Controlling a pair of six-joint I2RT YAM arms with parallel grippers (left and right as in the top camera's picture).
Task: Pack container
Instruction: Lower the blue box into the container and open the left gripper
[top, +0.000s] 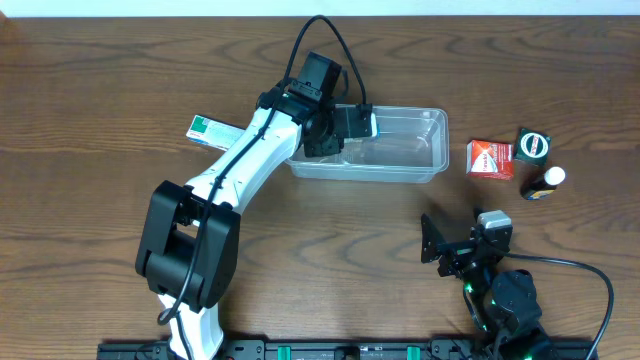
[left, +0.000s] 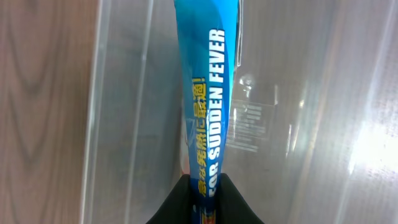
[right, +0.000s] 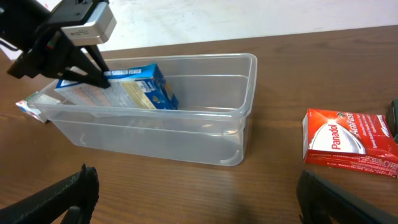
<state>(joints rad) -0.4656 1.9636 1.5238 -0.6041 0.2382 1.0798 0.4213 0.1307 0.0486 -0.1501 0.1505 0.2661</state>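
Left wrist alone — box (left: 208, 93) lettering legible.

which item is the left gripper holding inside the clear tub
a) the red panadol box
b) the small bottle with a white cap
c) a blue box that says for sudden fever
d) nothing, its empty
c: the left gripper is closed on the blue box printed "for sudden fever", held inside the container, while the red box sits on the table outside it.
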